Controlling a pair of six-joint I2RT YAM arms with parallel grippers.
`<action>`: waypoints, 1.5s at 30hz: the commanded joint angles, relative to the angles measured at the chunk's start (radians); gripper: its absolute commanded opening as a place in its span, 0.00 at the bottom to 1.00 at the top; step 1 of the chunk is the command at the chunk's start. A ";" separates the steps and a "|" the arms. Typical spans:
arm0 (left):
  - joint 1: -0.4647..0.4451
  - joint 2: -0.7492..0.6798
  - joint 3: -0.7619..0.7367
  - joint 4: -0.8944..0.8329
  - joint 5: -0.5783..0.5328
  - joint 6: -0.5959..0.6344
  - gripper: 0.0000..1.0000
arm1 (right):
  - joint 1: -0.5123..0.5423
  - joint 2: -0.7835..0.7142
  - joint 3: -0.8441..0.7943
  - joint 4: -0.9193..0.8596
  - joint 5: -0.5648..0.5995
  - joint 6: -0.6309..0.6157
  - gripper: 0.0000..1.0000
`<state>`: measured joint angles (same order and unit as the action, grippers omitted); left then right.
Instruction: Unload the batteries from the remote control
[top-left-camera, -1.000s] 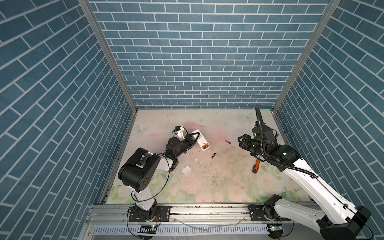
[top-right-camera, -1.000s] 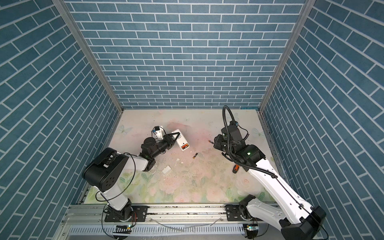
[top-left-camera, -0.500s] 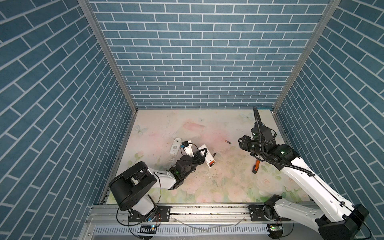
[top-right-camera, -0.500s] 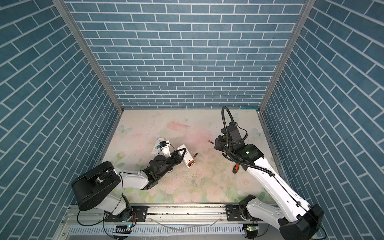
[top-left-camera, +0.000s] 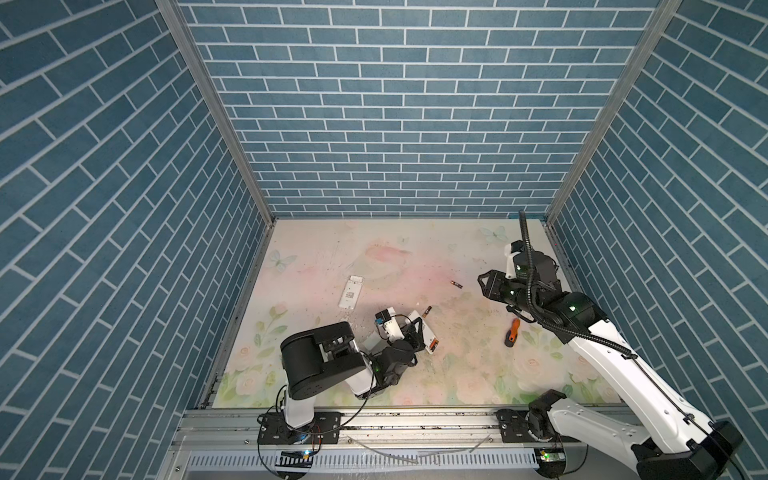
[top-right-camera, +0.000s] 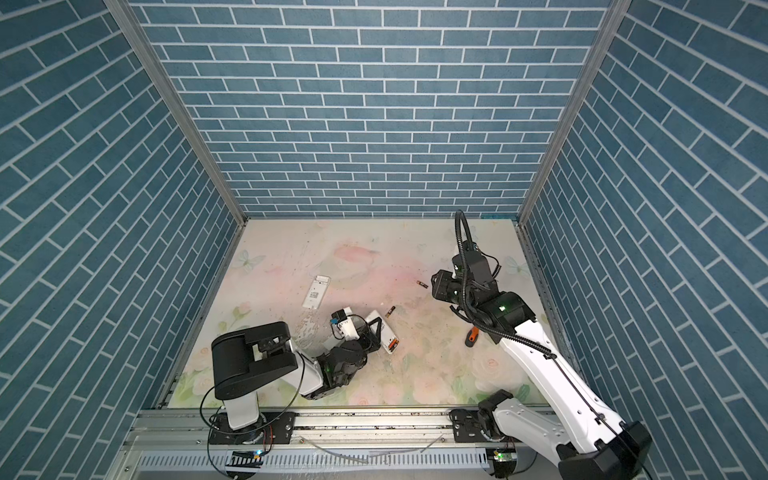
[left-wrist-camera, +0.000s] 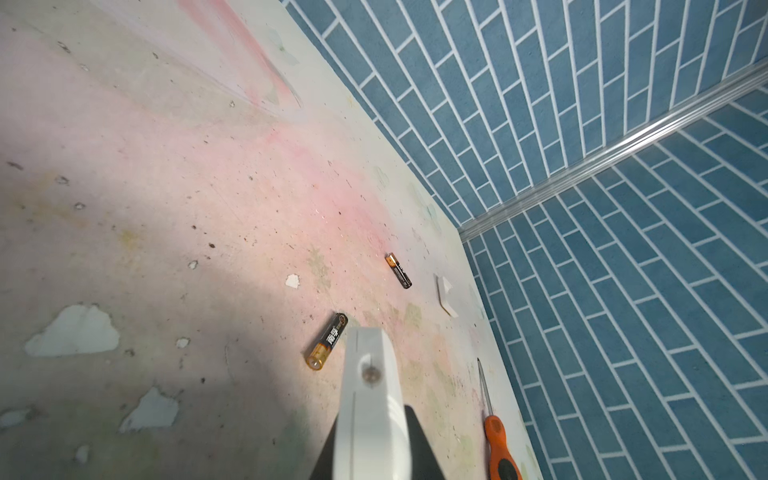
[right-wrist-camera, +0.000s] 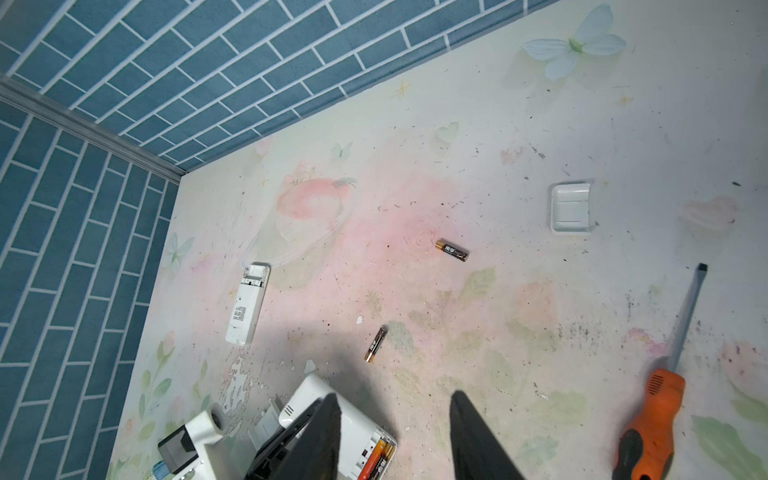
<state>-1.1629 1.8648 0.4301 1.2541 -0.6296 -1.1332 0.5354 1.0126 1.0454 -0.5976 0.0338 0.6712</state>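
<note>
The white remote control (top-left-camera: 423, 334) (top-right-camera: 384, 333) is clamped edge-on in my left gripper (top-left-camera: 415, 336) (left-wrist-camera: 370, 449), low over the mat's front middle. Two batteries (right-wrist-camera: 376, 457) sit in its open compartment, one orange, one black. A loose black-and-gold battery (top-left-camera: 427, 311) (left-wrist-camera: 327, 341) lies just past the remote's tip. Another battery (top-left-camera: 456, 284) (right-wrist-camera: 452, 250) lies farther back. My right gripper (top-left-camera: 482, 284) (right-wrist-camera: 395, 397) hovers open and empty at the right, apart from both loose batteries.
An orange-handled screwdriver (top-left-camera: 512, 332) (right-wrist-camera: 652, 415) lies under my right arm. A long white labelled piece (top-left-camera: 351, 292) (right-wrist-camera: 247, 305) rests at the left. A small white cover (right-wrist-camera: 571, 207) lies near the right wall. The mat's surface is flaking by my left arm.
My left arm has swung toward the front and middle with the remote control in its grip, uncovering the long white piece. My right gripper has opened a little and barely moved.
</note>
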 joint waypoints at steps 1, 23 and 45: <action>-0.032 -0.002 0.018 0.023 -0.088 -0.011 0.00 | -0.008 -0.011 -0.037 0.030 -0.047 -0.037 0.44; -0.108 0.056 -0.115 0.122 -0.183 -0.089 0.40 | -0.008 -0.085 -0.104 0.058 -0.062 0.017 0.44; -0.161 -0.021 -0.221 0.075 -0.208 -0.157 0.44 | -0.008 -0.069 -0.149 0.113 -0.082 0.050 0.44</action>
<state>-1.3106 1.8637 0.2234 1.3476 -0.8150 -1.2766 0.5308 0.9474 0.9291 -0.5159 -0.0395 0.6846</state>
